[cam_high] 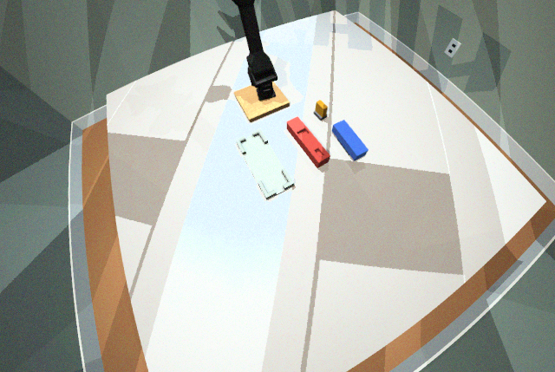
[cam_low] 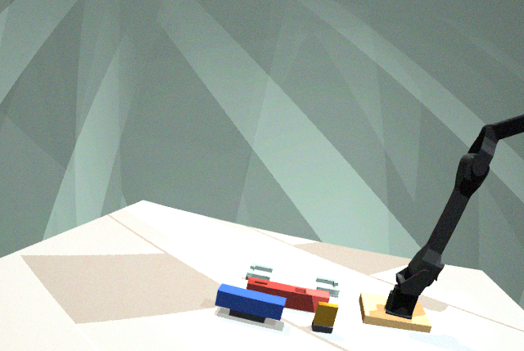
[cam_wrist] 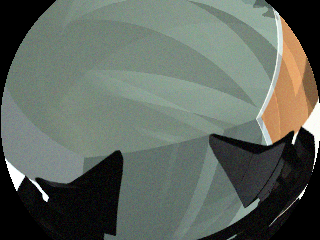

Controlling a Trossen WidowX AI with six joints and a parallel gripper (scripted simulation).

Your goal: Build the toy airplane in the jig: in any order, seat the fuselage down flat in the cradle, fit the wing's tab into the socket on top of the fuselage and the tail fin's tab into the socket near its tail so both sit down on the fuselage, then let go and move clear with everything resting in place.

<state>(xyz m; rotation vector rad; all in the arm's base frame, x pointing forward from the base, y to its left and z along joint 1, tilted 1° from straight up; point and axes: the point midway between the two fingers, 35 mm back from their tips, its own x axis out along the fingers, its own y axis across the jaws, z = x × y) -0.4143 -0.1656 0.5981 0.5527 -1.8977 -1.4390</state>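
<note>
The red fuselage (cam_high: 309, 142) (cam_low: 275, 290) lies on the table beside the cradle, its two sockets facing up. The pale green cradle (cam_high: 266, 166) is empty; in the exterior view its raised ends (cam_low: 259, 272) show behind the fuselage. The blue wing (cam_high: 349, 139) (cam_low: 250, 299) rests on its dark tab on the far side of the fuselage from the cradle. The small orange-yellow tail fin (cam_high: 321, 107) (cam_low: 326, 314) stands upright on its dark base near one fuselage end. My gripper (cam_wrist: 167, 148) is open and empty, away from all the parts; the top and exterior views leave it out of frame.
The arm's wooden base plate (cam_high: 251, 108) (cam_low: 376, 314) sits near the fuselage, fin and cradle. The black arm (cam_high: 251, 29) (cam_low: 450, 216) rises from it, leaning away from the parts. The table has brown edge strips (cam_high: 99, 225) and a pale raised rim.
</note>
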